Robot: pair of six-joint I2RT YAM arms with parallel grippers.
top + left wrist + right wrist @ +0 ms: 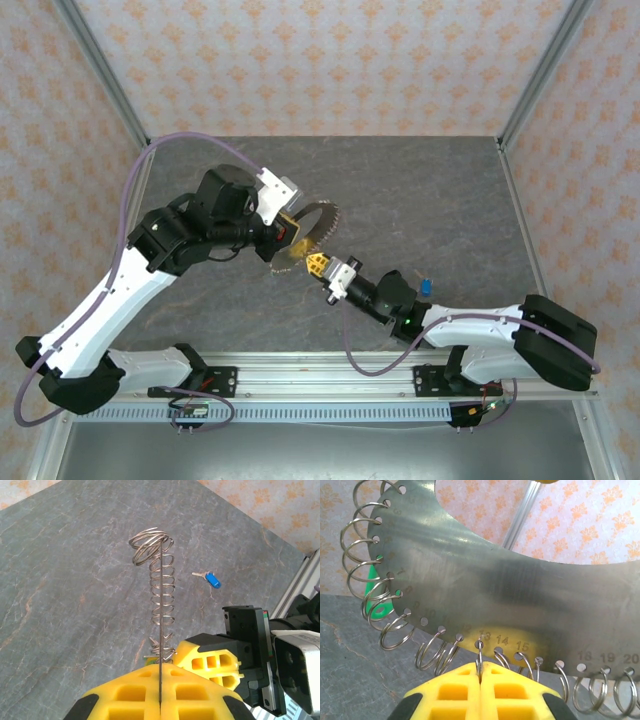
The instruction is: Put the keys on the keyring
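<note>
1. Keyring (520, 590) — dull steel-grey plate with small stamped numbers in a row along its edge; wire loops bright silver.
2. Green tag (376, 597): flat bright green.
3. Blue-tagged key (212, 579): tag strong blue, metal silver.
4. Left gripper (160, 666) and right gripper (480, 669) — yellow fingers, black further back.
5. Table (420, 190): dark grey, pale marbled veining.
6. Walls (300, 60): pale pink, repeating orange floral motif.
7. Arms (110, 290): white shells, black joints. Cable (180, 140): lilac.
</note>
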